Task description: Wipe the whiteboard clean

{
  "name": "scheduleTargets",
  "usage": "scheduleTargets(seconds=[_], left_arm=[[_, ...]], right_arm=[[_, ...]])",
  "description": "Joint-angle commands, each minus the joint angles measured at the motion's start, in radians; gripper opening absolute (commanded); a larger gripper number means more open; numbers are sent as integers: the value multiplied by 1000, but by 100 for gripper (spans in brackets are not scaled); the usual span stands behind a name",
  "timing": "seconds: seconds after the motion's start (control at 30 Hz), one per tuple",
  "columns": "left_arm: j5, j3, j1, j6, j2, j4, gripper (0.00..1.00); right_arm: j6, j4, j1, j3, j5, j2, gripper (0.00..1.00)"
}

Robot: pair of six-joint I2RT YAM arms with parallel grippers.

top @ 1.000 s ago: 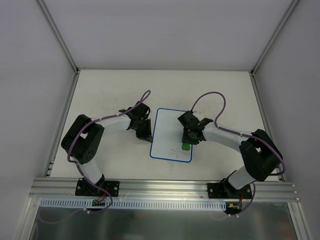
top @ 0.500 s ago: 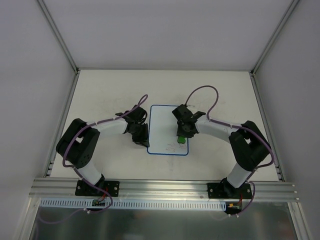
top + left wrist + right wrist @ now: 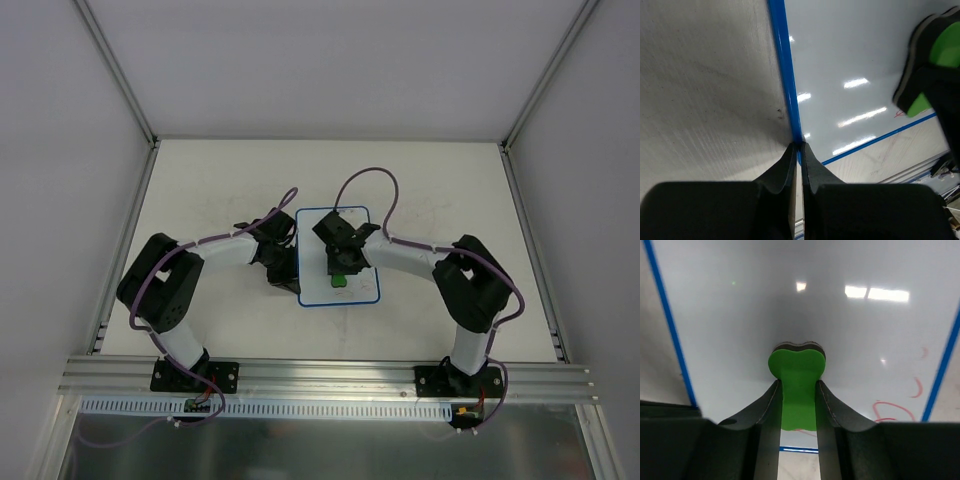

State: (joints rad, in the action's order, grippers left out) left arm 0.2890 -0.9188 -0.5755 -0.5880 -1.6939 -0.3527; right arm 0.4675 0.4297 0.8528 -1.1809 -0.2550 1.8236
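The whiteboard (image 3: pixel 360 285), white with a thin blue rim, lies flat at the table's middle. My right gripper (image 3: pixel 341 273) is shut on the green bone-shaped eraser (image 3: pixel 797 385) and holds it against the board's surface (image 3: pixel 765 315). Red scribbles (image 3: pixel 900 407) remain near the board's edge in the right wrist view. My left gripper (image 3: pixel 290 278) is shut on the board's blue left rim (image 3: pixel 785 75), near its near corner. The eraser (image 3: pixel 935 70) also shows in the left wrist view, over the board (image 3: pixel 850 50).
The white tabletop (image 3: pixel 210 190) with faint smudges surrounds the board. An aluminium rail (image 3: pixel 330 375) runs along the near edge. Frame posts stand at the back corners, and grey walls enclose the table.
The right gripper with the eraser has slid left across the board. The board has shifted a little up and left, with the left gripper still on its rim.
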Motion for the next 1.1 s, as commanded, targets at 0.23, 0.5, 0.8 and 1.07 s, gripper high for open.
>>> scheduleTargets(seconds=[0.23,0.5,0.8,1.07], left_arm=[[-85,24,-7,-4,-35,-11,0],[-96,43,5,5,-18,-11,0],[-85,37,5,-4,-13,-9,0],[-85,41,3,-12,-7,-9,0]], right_arm=[[62,20,66,18,10,56,0],[108,17,-153,292,-26,-158,0],[108,11,-46,281,-50,-169,0],[165,11,175,72,-3,26,0]])
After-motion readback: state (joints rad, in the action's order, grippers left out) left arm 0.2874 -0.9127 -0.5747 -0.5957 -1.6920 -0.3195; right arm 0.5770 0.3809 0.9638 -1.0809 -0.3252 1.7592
